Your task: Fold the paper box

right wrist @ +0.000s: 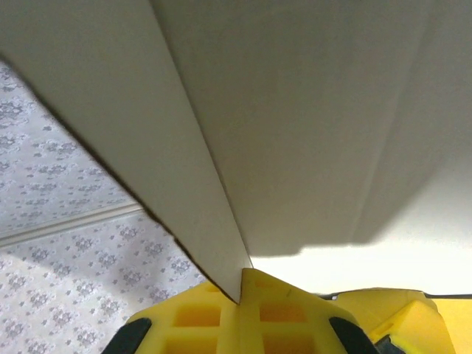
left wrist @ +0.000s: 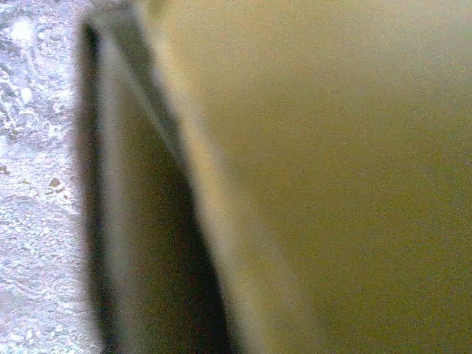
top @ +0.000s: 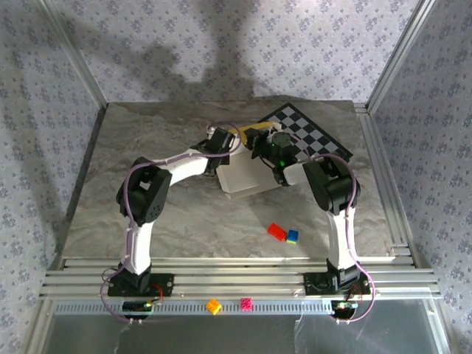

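The paper box (top: 243, 177) lies in the middle of the table with its white inner face up, and both grippers meet at its far edge. In the right wrist view a white flap of the box (right wrist: 295, 110) runs down between the yellow fingers (right wrist: 195, 317), and my right gripper (right wrist: 242, 295) is shut on it. The same gripper (top: 259, 141) sits near the middle of the box's far edge. My left gripper (top: 234, 140) is at the far left corner. The box's yellow outer face (left wrist: 332, 184) is blurred and very close in the left wrist view, and its fold edge runs down towards the hidden jaws.
A black-and-grey checkerboard mat (top: 313, 136) lies behind the box at the right. A red brick (top: 276, 231) and a blue brick (top: 293, 236) sit near the right arm. A yellow brick (top: 214, 306) and a pink brick (top: 246, 303) rest on the front rail. Marbled tabletop (left wrist: 37, 184) shows left of the box.
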Controlling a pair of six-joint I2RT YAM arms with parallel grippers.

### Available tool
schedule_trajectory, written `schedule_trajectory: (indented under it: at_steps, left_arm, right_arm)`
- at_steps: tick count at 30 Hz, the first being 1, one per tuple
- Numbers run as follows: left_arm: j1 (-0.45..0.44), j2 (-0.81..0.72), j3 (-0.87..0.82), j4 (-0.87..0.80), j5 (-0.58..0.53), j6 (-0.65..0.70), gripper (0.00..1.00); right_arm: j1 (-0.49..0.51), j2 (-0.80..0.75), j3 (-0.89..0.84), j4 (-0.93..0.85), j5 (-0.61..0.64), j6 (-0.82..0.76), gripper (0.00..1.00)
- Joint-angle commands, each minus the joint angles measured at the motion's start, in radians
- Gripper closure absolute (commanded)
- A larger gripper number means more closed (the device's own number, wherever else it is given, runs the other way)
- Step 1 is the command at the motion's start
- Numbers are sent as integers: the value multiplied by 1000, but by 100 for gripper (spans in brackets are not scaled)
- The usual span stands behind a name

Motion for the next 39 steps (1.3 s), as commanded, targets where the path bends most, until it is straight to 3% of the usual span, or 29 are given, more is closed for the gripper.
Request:
schedule_trajectory:
  at_steps: [1, 7, 13, 16, 22, 27, 33, 39]
  left_arm:
    - [6, 34, 33, -141, -82, -4, 100]
    - [6, 52, 60, -199, -102, 33, 100]
    - [8, 4, -5, -128, -103, 94, 100]
    - [10, -21, -23, -110, -106, 152, 100]
    - [42, -147, -114, -22, -61, 253, 100]
    - [103, -277, -187, 51, 152, 338, 100]
    - [148, -357, -178, 10, 387, 428, 100]
    - [156, -394, -144, -60, 460, 447, 100]
  right_arm:
    - [2, -64, -12, -82, 21, -18, 100]
    - [-1, -107, -22, -173, 31, -55, 92]
    - [-12, -169, 6, -267, -15, -135, 58]
    - [-26, -261, 2, -392, -35, -221, 51]
    - [-94, -522, -38, -746, -20, -453, 49]
    - [-173, -694, 7, -1104, 55, -668, 52]
    - [-209, -663, 271, -1554, 65, -845, 54]
    - [-165, -597, 479, -1769, 100, -840, 55]
